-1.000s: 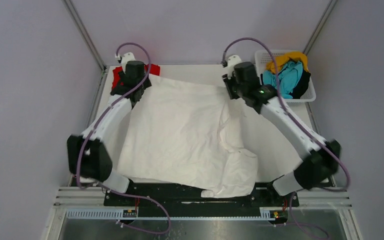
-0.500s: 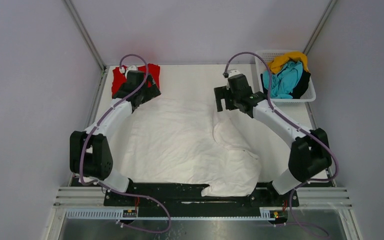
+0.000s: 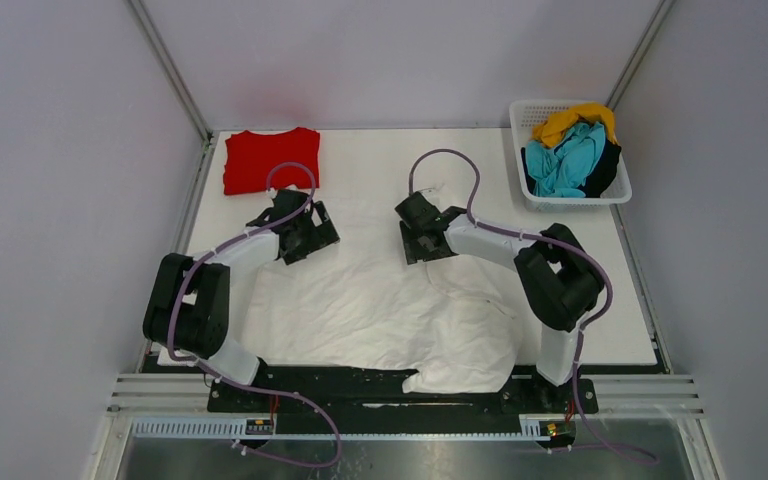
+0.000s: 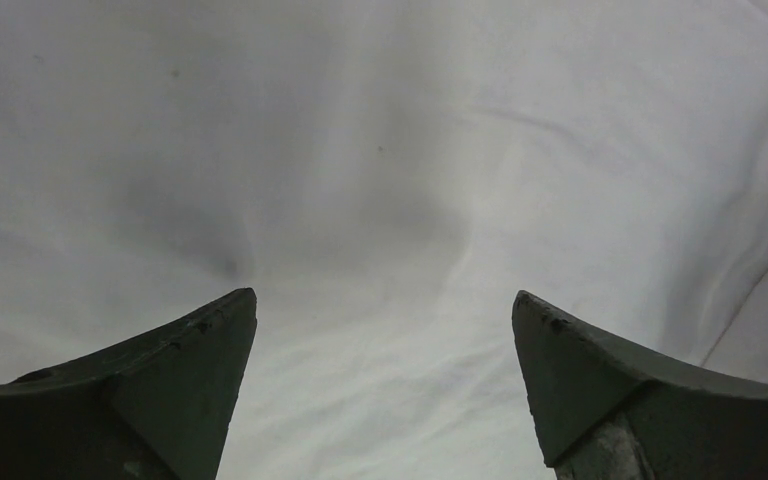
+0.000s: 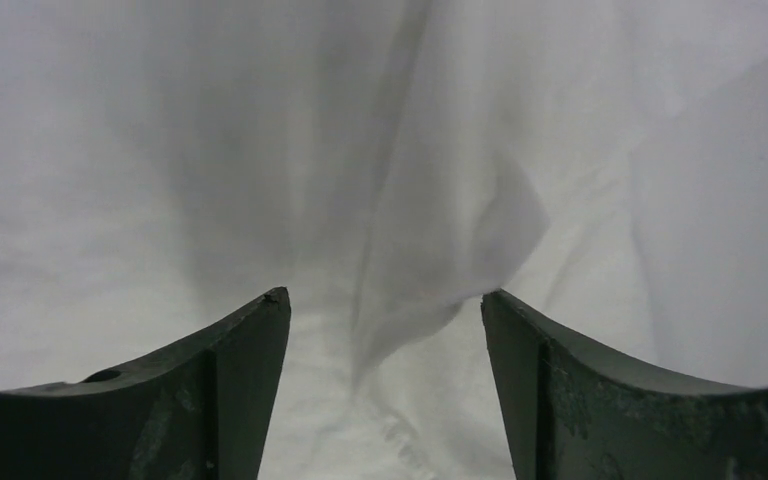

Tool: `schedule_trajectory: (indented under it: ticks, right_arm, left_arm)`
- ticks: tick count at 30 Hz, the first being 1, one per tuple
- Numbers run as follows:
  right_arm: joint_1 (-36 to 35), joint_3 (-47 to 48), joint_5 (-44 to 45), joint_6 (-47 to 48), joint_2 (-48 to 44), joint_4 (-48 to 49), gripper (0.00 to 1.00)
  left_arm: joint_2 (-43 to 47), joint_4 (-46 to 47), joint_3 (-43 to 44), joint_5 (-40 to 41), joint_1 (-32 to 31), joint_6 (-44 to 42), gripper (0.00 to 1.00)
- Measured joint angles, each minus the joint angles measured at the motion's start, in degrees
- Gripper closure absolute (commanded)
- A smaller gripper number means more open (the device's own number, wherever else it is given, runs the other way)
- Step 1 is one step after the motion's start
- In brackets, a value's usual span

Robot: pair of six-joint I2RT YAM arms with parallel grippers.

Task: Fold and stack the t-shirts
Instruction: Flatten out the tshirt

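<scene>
A white t-shirt (image 3: 360,300) lies spread over the middle of the table, its right side rumpled and one corner hanging over the near edge. My left gripper (image 3: 305,235) hovers open over its far left part; in the left wrist view only smooth white cloth (image 4: 380,180) shows beyond the open gripper (image 4: 385,295). My right gripper (image 3: 420,232) is open over the far right part, with a raised fold of the white t-shirt (image 5: 440,250) lying between its fingers (image 5: 382,294), not pinched. A red t-shirt (image 3: 270,160) lies folded at the far left corner.
A white lattice basket (image 3: 535,103) at the far right corner holds teal (image 3: 565,160), yellow (image 3: 570,120) and black (image 3: 608,165) shirts. Bare white table (image 3: 380,150) shows along the far side and on the right. Metal frame posts stand at both far corners.
Both grippers opened and let go of the white t-shirt's far edge, then drew back toward the near side. The shirt dropped flat, and the red t-shirt is uncovered.
</scene>
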State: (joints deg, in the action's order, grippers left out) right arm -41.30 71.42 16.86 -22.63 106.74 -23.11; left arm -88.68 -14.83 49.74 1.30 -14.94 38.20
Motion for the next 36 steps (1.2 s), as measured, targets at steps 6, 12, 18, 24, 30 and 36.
schedule_trajectory:
  ticks: [6,12,18,24,30,36]
  right_arm:
    - [0.7,0.2,9.4,-2.1,1.4,-2.8,0.74]
    - [3.9,2.3,10.7,-2.1,2.7,-4.2,0.90]
    - [13.9,6.9,10.3,5.2,2.8,-6.3,0.86]
    - [21.9,19.1,12.8,21.3,5.9,-6.7,0.27]
    - [21.5,25.7,16.5,26.5,8.0,-8.6,0.02]
    - [20.7,12.3,6.2,19.6,-4.1,-7.4,0.00]
  left_arm:
    - [-3.8,3.2,0.1,-2.8,2.7,0.8,0.01]
    - [-4.0,3.9,0.0,-2.6,5.0,0.9,0.01]
    - [-4.0,3.0,0.2,0.2,5.5,0.9,0.01]
    - [-4.3,0.5,1.2,2.3,5.9,0.7,0.01]
    - [-4.6,-1.8,2.0,3.2,6.1,0.6,0.01]
    - [-3.0,-2.8,2.0,1.9,6.1,0.7,0.01]
